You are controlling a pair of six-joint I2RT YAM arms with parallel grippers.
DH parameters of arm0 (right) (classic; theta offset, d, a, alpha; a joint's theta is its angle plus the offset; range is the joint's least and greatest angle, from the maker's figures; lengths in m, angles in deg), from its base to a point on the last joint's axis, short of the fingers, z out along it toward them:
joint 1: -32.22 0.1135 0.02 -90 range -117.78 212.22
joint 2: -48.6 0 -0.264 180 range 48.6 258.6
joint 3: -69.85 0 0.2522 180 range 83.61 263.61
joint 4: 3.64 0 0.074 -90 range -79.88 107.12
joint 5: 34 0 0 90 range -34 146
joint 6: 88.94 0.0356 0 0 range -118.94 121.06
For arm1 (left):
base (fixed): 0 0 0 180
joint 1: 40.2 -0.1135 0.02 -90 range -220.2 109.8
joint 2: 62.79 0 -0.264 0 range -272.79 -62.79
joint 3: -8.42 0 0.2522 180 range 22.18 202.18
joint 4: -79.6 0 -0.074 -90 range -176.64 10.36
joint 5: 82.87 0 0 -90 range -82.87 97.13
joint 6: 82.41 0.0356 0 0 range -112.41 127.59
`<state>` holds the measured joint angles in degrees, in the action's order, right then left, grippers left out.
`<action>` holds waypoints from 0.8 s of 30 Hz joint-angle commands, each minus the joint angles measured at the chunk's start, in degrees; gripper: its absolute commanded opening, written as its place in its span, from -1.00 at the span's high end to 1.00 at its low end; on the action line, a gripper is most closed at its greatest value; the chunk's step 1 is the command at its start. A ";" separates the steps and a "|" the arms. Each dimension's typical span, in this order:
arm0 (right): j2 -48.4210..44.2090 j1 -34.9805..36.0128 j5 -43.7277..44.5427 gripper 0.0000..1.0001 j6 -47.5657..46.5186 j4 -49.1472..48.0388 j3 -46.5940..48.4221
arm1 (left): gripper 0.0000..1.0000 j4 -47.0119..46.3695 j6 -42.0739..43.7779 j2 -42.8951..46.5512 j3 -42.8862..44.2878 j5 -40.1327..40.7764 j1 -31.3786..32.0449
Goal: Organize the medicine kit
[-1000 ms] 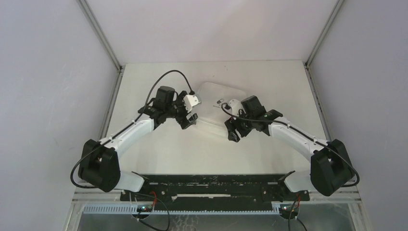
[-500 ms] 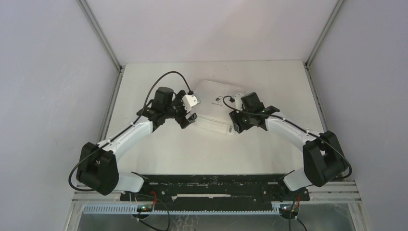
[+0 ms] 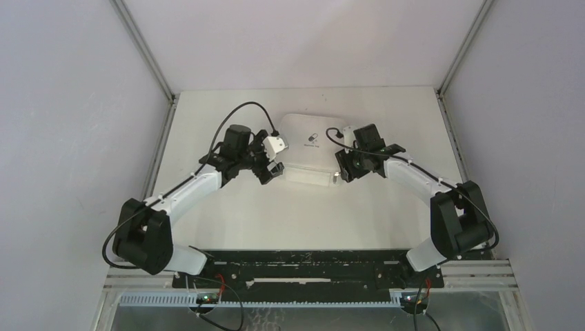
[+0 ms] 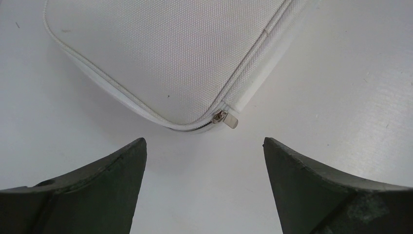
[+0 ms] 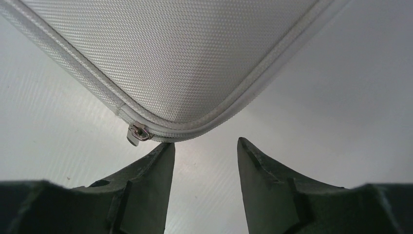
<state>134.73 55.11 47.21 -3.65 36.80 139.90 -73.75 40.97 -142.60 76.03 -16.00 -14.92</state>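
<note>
The medicine kit (image 3: pixel 312 146) is a white rounded-square soft case with a small pill logo on top. It lies unzipped on the table, toward the back. My left gripper (image 3: pixel 273 170) is open at its front left corner. In the left wrist view the left gripper (image 4: pixel 204 141) has wide jaws just short of a metal zip pull (image 4: pixel 227 118), holding nothing. My right gripper (image 3: pixel 343 165) is at the front right corner. In the right wrist view the right gripper (image 5: pixel 205 142) is open but narrower, with bare table between its fingers. Its left fingertip sits beside a second zip pull (image 5: pixel 136 133).
The white table (image 3: pixel 276 214) is walled by grey panels on the left, right and back. The arm bases and a black rail (image 3: pixel 303 265) run along the near edge. A black cable (image 3: pixel 238 114) loops above the left wrist.
My right gripper has moved away from the near edge to the kit's front right corner, and its jaws have narrowed. The kit now lies slightly farther back. The left gripper has barely moved.
</note>
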 commanded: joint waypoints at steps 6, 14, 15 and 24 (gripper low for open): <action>3.57 -6.79 -1.37 0.06 -2.38 -4.23 8.36 | -0.85 -1.90 4.07 -1.15 4.60 -2.80 0.65; 0.42 -6.66 -11.96 0.06 0.14 -0.35 6.29 | -0.84 -0.65 14.88 -4.88 9.00 -1.92 5.87; 0.29 -6.64 -12.74 0.06 0.51 -0.12 6.29 | -0.84 0.56 15.92 -6.21 10.70 -1.83 6.52; 0.63 -7.16 -20.44 0.01 4.60 -0.97 3.94 | -0.64 8.78 24.32 -17.30 20.79 3.90 11.97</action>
<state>137.03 48.25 32.63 -1.99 37.28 145.23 -68.35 59.77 -156.98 91.78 -14.93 -4.54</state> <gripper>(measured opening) 0.481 0.849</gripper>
